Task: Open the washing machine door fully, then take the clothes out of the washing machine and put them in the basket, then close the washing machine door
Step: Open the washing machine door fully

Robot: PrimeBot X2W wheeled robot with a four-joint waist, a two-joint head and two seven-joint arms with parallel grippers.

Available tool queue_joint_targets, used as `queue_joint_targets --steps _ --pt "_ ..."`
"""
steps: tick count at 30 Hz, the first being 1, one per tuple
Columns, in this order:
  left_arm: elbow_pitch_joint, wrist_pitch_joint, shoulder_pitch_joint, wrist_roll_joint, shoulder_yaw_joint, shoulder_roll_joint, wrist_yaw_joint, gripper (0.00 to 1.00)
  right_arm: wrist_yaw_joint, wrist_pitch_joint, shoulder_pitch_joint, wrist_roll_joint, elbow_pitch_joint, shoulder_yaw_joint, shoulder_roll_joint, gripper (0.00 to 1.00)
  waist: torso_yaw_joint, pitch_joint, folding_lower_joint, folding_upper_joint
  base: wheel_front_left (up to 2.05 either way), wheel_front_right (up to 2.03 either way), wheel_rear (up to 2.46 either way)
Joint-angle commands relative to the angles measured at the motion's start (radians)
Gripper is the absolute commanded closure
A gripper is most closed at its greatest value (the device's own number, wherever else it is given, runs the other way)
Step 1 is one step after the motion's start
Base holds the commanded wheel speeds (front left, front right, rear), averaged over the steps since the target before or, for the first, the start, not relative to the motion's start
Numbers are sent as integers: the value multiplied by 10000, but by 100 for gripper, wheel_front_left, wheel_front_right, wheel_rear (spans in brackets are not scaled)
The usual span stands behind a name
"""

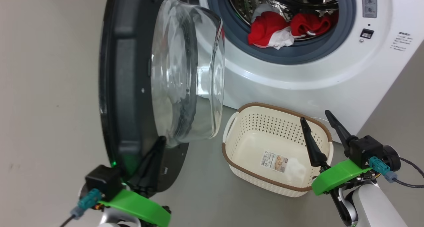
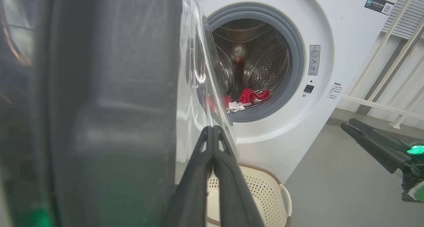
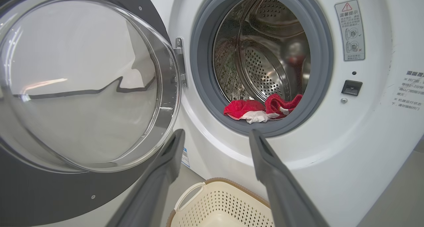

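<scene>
While clothes (image 1: 275, 29) lie in the drum (image 3: 265, 64), the basket (image 1: 265, 124) holds a sticker (image 1: 274, 160).

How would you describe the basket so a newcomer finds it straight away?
Start at the big white front-loading washing machine with its round black-rimmed glass door standing open. On the grey floor just before it sits a small cream perforated plastic basket. Its brown woven-look rim and white side handles set it apart.

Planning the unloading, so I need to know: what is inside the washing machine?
Red clothes with white parts lie at the front of the drum, against the grey ring. Behind them the steel wall is bare. Anything beneath the heap is covered.
</scene>
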Motion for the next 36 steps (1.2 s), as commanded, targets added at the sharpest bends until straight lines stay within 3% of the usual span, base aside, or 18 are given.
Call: queue_joint_targets --steps 1,12,27,36 --pt "-68 -130 -54 -87 703 355 227 100 63 -63 -135 -74 -285 200 55 0 139 9 0 -1 0 0 0" --pt "986 -533 -284 -377 1747 907 638 100 63 -63 -68 -4 -200 328 55 0 327 -7 0 -1 0 0 0" --pt "2486 -964 -1011 -734 3009 1785 1124 100 63 -63 -274 -138 -65 482 55 0 -158 133 0 -1 0 0 0" --pt "3971 -1297 -1947 -921 3622 2333 1096 100 63 -63 -479 -390 -30 460 55 0 -385 590 0 -1 0 0 0"
